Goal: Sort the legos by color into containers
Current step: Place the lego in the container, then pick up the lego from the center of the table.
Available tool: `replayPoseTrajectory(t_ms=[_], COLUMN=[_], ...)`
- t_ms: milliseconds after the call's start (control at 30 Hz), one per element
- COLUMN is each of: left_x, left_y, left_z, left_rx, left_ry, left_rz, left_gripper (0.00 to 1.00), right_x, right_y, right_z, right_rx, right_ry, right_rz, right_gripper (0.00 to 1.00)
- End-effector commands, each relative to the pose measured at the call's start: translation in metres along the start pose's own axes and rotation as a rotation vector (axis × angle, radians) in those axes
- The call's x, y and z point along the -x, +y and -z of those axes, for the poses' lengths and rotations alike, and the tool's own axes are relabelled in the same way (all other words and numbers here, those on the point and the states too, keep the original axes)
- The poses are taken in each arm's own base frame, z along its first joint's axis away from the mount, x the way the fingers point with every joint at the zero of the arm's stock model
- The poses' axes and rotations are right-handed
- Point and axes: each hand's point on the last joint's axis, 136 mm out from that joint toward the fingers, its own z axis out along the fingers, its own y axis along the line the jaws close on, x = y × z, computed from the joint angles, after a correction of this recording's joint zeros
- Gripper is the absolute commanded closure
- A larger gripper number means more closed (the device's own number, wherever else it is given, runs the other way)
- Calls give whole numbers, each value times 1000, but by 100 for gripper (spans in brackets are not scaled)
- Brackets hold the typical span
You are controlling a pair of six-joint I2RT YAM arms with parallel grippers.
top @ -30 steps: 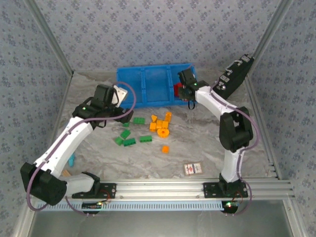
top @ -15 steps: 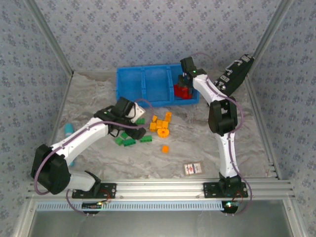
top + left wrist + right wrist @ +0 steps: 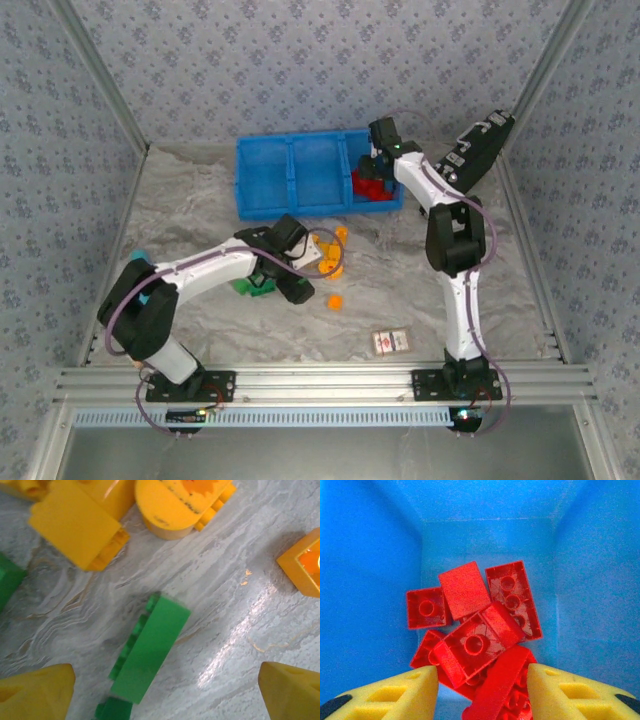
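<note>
You have the red plastic bricks (image 3: 470, 630) in the right compartment of the blue divided plastic tray (image 3: 262, 180) at the far edge of the table (image 3: 420, 290), under the right gripper (image 3: 481, 675) with its jaws released, while green bricks (image 3: 150, 650) and orange-yellow bricks (image 3: 75, 522) are left mid-table beneath the left gripper (image 3: 166, 672), whose jaws are spread and empty.

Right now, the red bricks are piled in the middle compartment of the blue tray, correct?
No. The top view shows the red bricks piled in the right-hand compartment of the blue tray, not the middle one.
</note>
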Motion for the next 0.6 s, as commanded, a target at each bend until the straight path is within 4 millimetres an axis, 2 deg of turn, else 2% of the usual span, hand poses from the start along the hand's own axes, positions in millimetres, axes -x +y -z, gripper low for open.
replayPoseTrajectory(t_ms=[0,267,567], left_x=[4,-1,-6], left_y=[-4,12,7], left_z=[-11,-33,-50], left_rx=[-10,72,31], left_ry=[6,84,149], left_rz=[-28,-19,33], left_gripper=[7,8,28], right_x=[30,32,35], right_y=[7,1,-4], right_z=[49,86,116], right_rx=[50,43,36], right_ry=[-108,-150,-191], right_rz=[38,88,94], right_gripper=[48,48,48])
